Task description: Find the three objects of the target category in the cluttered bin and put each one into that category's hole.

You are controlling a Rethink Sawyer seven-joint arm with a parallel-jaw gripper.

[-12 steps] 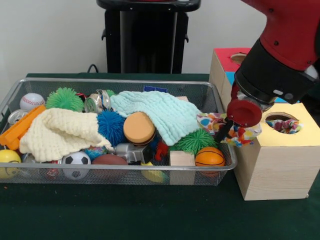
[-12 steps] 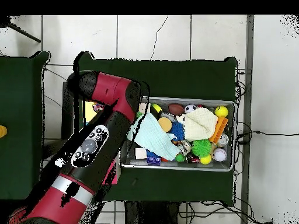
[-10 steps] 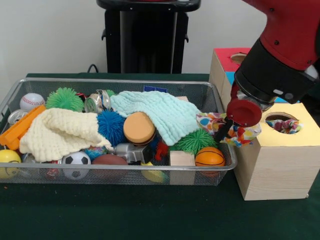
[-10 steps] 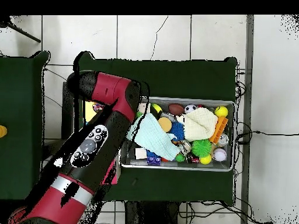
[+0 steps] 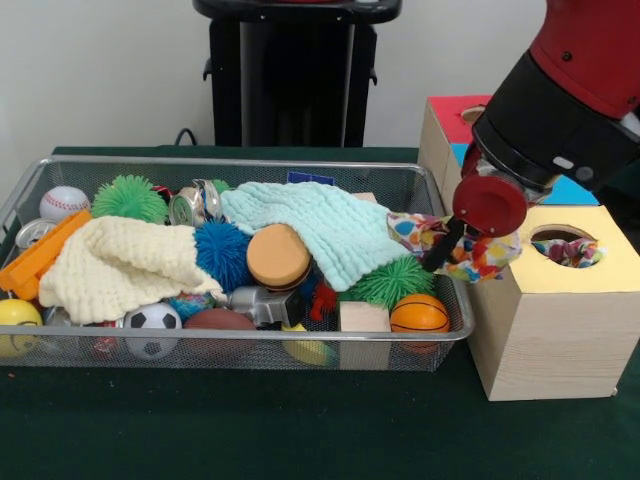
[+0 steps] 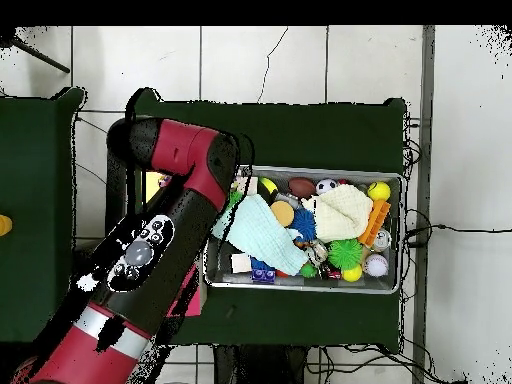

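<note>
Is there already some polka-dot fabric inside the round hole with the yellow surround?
Yes: in the front view a bit of ruffled white polka-dot fabric shows inside the round hole with the yellow surround on the pale wooden box.

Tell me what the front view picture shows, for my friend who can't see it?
A red and black robot arm's claw holds a polka-dot fabric bundle over the right end of a wire mesh bin full of toys, beside a wooden box. The box's yellow-framed hole already shows another dotted bundle inside.
</note>
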